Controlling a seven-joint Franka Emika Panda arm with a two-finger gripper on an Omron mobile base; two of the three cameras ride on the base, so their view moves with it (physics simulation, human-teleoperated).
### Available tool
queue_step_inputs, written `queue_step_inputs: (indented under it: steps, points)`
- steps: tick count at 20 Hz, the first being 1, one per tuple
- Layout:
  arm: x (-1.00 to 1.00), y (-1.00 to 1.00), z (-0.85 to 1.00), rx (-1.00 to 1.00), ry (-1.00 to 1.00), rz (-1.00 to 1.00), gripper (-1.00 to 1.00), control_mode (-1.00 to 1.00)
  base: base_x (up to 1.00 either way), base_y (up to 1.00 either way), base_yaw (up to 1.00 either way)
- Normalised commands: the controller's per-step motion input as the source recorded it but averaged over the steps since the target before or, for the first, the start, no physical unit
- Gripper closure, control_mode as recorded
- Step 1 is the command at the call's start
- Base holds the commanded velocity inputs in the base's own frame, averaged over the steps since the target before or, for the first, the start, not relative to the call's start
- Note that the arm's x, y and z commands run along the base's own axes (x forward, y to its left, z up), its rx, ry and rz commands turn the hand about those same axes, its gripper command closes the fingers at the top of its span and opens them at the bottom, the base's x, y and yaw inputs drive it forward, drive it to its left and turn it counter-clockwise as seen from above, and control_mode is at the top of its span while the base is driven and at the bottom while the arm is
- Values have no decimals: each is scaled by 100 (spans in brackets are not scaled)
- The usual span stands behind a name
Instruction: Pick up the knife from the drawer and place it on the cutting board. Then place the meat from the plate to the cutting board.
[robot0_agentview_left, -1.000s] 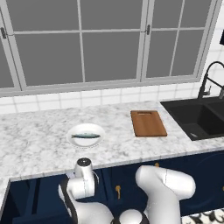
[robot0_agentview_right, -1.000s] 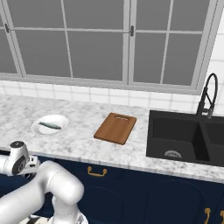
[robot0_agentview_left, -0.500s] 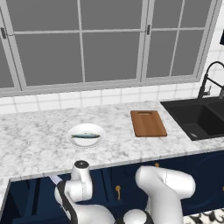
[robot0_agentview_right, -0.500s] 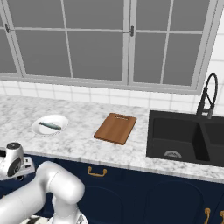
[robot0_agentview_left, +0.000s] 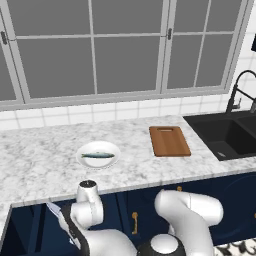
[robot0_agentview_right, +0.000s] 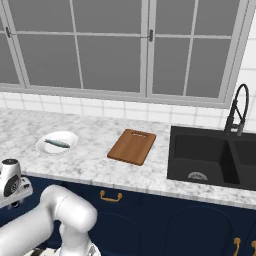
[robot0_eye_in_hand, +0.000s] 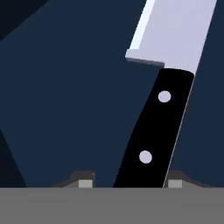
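The knife (robot0_eye_in_hand: 157, 127), black-handled with a pale blade, stands tilted between my gripper's (robot0_eye_in_hand: 130, 183) fingertips (robot0_eye_in_hand: 175, 183), over the dark navy inside of the drawer (robot0_eye_in_hand: 65, 87). In the left base view my gripper (robot0_agentview_left: 67, 222) hangs below the counter edge, and the knife blade (robot0_agentview_left: 54, 210) pokes out to its left. My hand also shows low at the left edge in the right base view. The meat (robot0_agentview_left: 98, 155) (robot0_agentview_right: 56, 143) lies on the white plate (robot0_agentview_left: 82, 159) (robot0_agentview_right: 70, 137). To the right, the cutting board (robot0_agentview_left: 170, 141) (robot0_agentview_right: 132, 146) lies bare.
A black sink (robot0_agentview_left: 227, 132) (robot0_agentview_right: 210, 155) with a tall black faucet (robot0_agentview_left: 235, 95) (robot0_agentview_right: 237, 107) sits right of the board. Navy cabinet doors with brass handles (robot0_agentview_right: 111, 196) run under the marble counter (robot0_agentview_left: 40, 165). Windows and white tiles back the counter.
My hand has shifted slightly left below the counter edge. The knife blade, already in sight a second ago in the left base view, still sticks out beside the hand.
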Motion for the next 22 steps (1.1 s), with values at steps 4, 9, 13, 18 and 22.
queue_step_inputs:
  steps: [4, 9, 13, 18, 22]
  points:
    - [-85, 18, 23, -8, 1, 36, 100, -100, 0, 0, 0]
    - [-57, -17, 17, -8, 0, 25, 100, -100, 0, 0, 0]
    - [0, -84, 2, 2, 0, 1, 100, -100, 0, 0, 0]
    - [-8, -70, 36, 29, -2, -1, 100, -100, 0, 0, 0]
    - [-44, 5, 98, 9, -7, 5, 100, -100, 0, 0, 0]
